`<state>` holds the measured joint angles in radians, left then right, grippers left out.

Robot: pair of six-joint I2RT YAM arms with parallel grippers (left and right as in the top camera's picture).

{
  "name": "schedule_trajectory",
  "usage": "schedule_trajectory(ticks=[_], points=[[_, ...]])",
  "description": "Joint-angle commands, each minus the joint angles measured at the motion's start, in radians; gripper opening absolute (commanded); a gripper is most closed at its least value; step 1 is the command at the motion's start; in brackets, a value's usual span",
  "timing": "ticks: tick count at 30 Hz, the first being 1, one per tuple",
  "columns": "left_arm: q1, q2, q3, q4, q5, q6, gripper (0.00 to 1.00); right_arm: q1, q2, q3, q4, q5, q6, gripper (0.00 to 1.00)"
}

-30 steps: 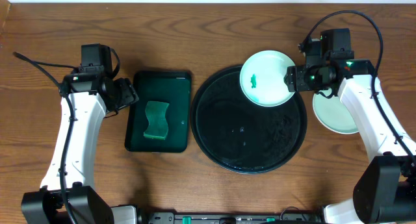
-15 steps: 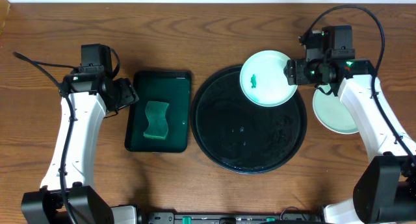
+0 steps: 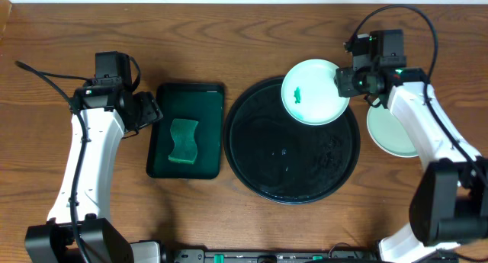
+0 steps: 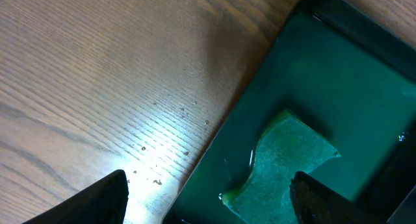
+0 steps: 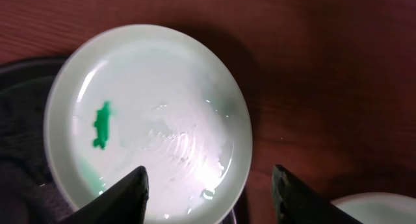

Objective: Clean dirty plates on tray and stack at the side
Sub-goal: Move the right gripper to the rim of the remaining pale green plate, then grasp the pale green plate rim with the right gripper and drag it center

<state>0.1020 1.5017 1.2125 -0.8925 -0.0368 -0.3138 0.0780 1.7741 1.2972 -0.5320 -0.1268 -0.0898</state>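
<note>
Up in the upper right of the overhead view, the right gripper [image 3: 341,81] hung at the right-hand edge of a dirty plate [image 3: 313,95], and that was where the action was. The plate, white with a pale green tint, carried a small green smear [image 3: 299,93] left of its centre. It sat on the upper right part of the tray [image 3: 290,168], its top edge poking out past the tray's raised rim over the table [image 3: 229,34].

From the right wrist camera, the two fingers [image 5: 123,198] stood clearly apart. One was over the plate's inside and the other out over bare wood, so the plate's rim lay between them, and nothing looked clamped. Wet streaks glistened on the plate's surface.

Further right, just beside the tray and down on the wood, a second plate [image 3: 385,137] lay partly hidden under the right arm. Whether that was one plate or several stacked was hard to call.

Over on the left side of the frame, the left gripper [image 3: 149,110] hovered by the upper left edge of the small green tray [image 3: 207,110], jaws spread wide and holding nothing. Its wrist camera looked down on that tray's corner and the green sponge [image 4: 286,159] lying in it, with wood grain filling the left of the picture. The black tray's middle showed a glossy, wet sheen.
</note>
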Motion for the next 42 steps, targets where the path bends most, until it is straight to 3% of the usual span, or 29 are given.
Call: schedule_trajectory(ticks=[1,15,19,22,30,38,42], points=[[0.004,-0.001,0.02,-0.004,-0.013,0.003,0.8,0.008,0.052,0.01,0.033,0.033,-0.013,0.53],[0.004,-0.001,0.02,-0.004,-0.013,0.003,0.8,0.005,0.176,0.01,0.14,0.104,-0.013,0.4],[0.004,-0.001,0.02,-0.004,-0.013,0.003,0.8,0.002,0.191,0.01,0.145,0.104,-0.013,0.25],[0.004,-0.001,0.02,-0.004,-0.013,0.003,0.8,0.001,0.192,0.01,0.131,0.104,-0.013,0.01],[0.004,-0.001,0.02,-0.004,-0.013,0.003,0.8,0.004,0.127,0.01,0.04,0.099,0.066,0.01],[0.004,-0.001,0.02,-0.004,-0.013,0.003,0.8,0.01,0.02,0.01,-0.215,0.091,0.24,0.01],[0.004,-0.001,0.02,-0.004,-0.013,0.003,0.8,0.031,0.006,0.01,-0.333,0.043,0.254,0.01]])
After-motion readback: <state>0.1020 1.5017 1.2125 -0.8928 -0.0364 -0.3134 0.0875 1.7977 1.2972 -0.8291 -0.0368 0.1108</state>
